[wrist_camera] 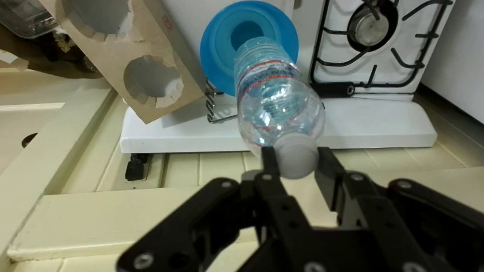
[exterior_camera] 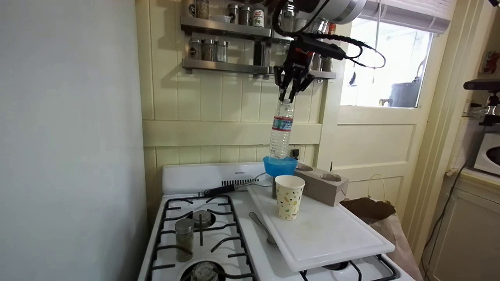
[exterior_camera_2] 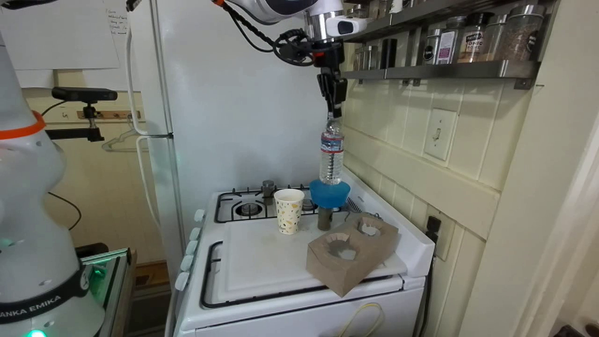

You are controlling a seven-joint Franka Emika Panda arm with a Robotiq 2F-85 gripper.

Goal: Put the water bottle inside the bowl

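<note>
The clear water bottle with a white cap and red-and-blue label hangs slightly tilted from my gripper. My gripper is shut on its cap; in the wrist view the two fingertips sit on either side of the cap. The bottle also shows in the wrist view. The blue bowl is right below the bottle; it also shows in the wrist view. The bottle's base is at the bowl's rim level in both exterior views; I cannot tell whether it touches the bowl.
The bowl appears to stand on a small jar. The patterned paper cup stands beside it on the white cutting board. A cardboard holder with round holes lies alongside. Spice shelves are on the wall behind my gripper.
</note>
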